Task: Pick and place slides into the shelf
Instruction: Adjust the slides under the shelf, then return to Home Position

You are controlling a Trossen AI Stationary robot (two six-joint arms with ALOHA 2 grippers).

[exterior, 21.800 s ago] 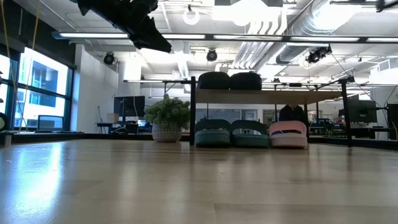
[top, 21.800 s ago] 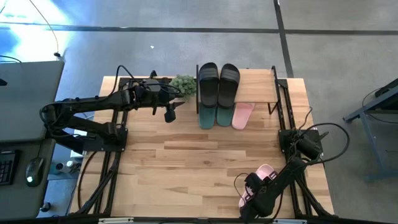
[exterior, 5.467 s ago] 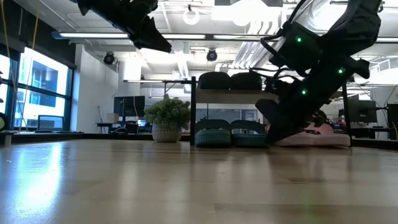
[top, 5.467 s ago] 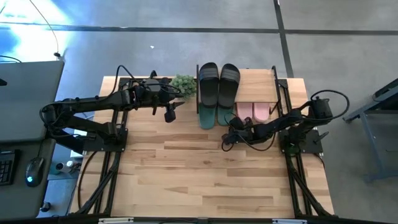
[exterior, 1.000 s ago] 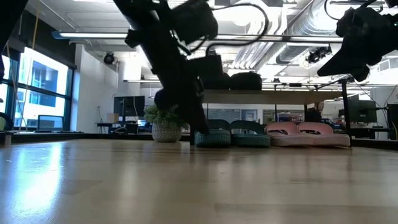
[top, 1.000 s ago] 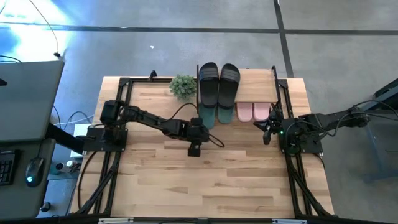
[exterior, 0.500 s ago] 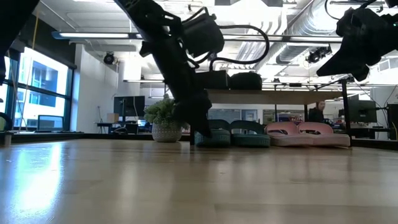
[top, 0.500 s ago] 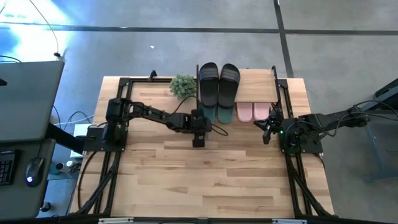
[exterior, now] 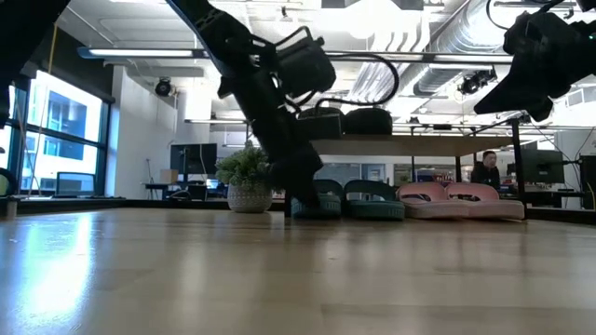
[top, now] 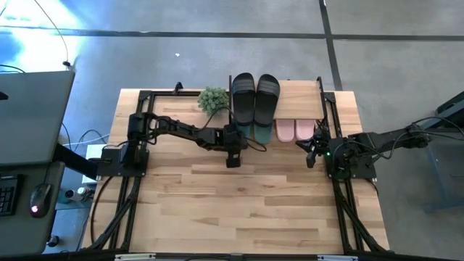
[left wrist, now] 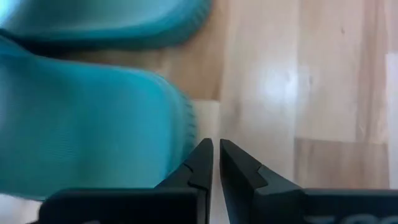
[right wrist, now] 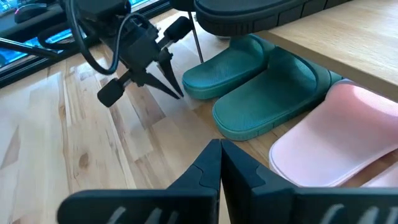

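Note:
The shelf (top: 301, 98) stands at the table's far edge. A black pair of slides (top: 255, 98) lies on its wooden board. Under the board, a teal pair (top: 250, 135) and a pink pair (top: 295, 130) rest on the table, their near ends sticking out. My left gripper (top: 236, 148) is shut and slants down to the table, right beside the near end of the left teal slide (right wrist: 217, 71). My right gripper (right wrist: 219, 149) is shut and hangs raised over the table's right side, holding nothing. My left gripper points down and toward the table's right, with its fingertips (left wrist: 202, 149) low at the table. One finger's outer side stands right beside the rim of the left teal slide's near end (left wrist: 183, 127). Whether it touches the rim, I cannot tell.
A small green potted plant (top: 213, 99) stands just left of the shelf. Thin black posts (top: 230, 109) bound the shelf's sides. Bare wooden tabletop (top: 246, 210) stretches toward the near edge. A person (exterior: 486, 168) shows in the room far behind the table.
My left gripper has moved toward the table's near edge and a little to the right. It has sunk a long way and come up to the near end of the left teal slide. Its fingers have come together.

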